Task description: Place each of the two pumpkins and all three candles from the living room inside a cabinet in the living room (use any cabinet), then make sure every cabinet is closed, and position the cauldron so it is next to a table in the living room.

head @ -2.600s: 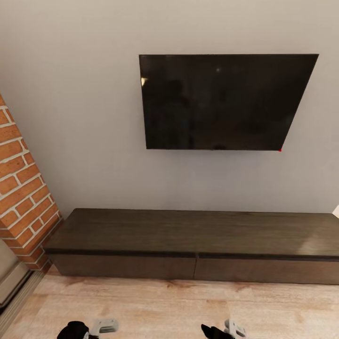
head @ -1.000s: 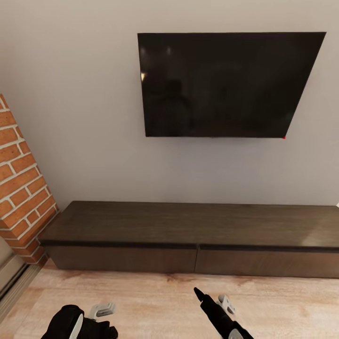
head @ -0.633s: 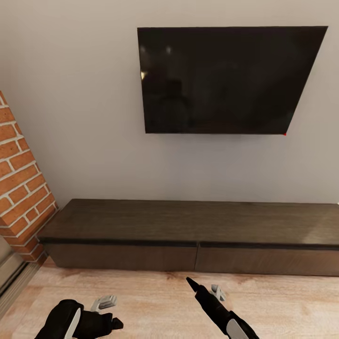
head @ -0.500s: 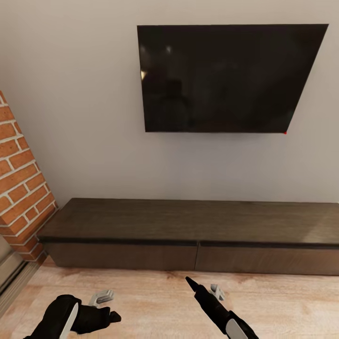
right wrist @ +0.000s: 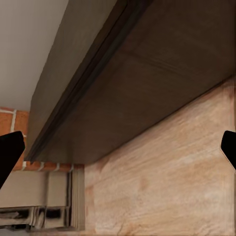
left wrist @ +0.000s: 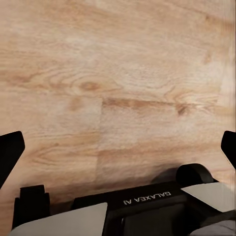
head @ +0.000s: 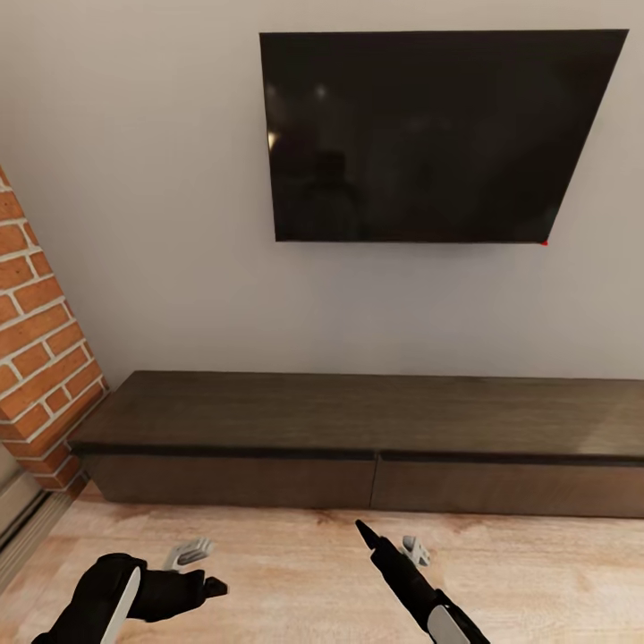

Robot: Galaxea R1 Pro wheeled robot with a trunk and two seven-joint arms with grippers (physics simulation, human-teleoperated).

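The cabinet is a long, low, dark brown console against the wall, and both of its drawer fronts are shut. My right gripper hovers open over the floor just before the seam between the two drawers. The right wrist view shows the right gripper empty, facing the cabinet front. My left gripper is open and low at the left, over bare floor, and the left gripper holds nothing. The pumpkins, candles, cauldron and table are out of view.
A black TV hangs on the grey wall above the cabinet. The brick fireplace juts out at the left, close to the cabinet's left end. Light wood floor runs between me and the cabinet.
The view has shifted, so the TV sits higher in the picture. Both arms have come up into view, and the right gripper has reached forward toward the cabinet front.
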